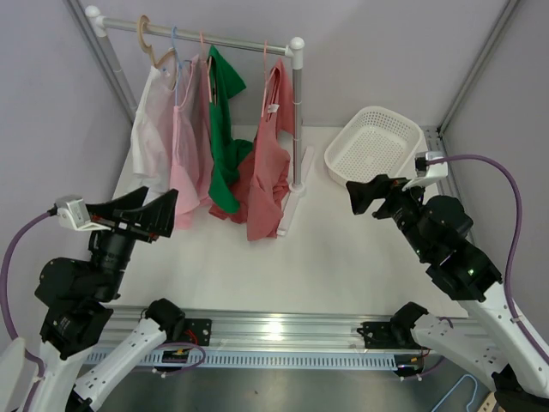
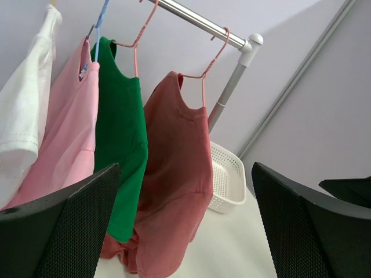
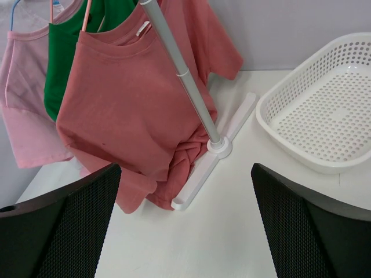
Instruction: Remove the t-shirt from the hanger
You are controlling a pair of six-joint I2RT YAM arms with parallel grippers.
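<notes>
Several t-shirts hang on hangers from a rail (image 1: 214, 39): white (image 1: 147, 129), pink (image 1: 184, 146), green (image 1: 225, 137) and dusty red (image 1: 268, 163). The red shirt (image 2: 174, 179) hangs on a pink hanger (image 2: 206, 69) nearest the rack post, its hem bunched on the table (image 3: 174, 168). My left gripper (image 1: 147, 212) is open and empty, in front of the shirts and short of them. My right gripper (image 1: 377, 193) is open and empty, to the right of the rack.
The rack's white post (image 3: 185, 87) stands on a white foot bar (image 3: 214, 156) on the table. A white perforated basket (image 1: 376, 144) sits at the back right. Grey walls close in both sides.
</notes>
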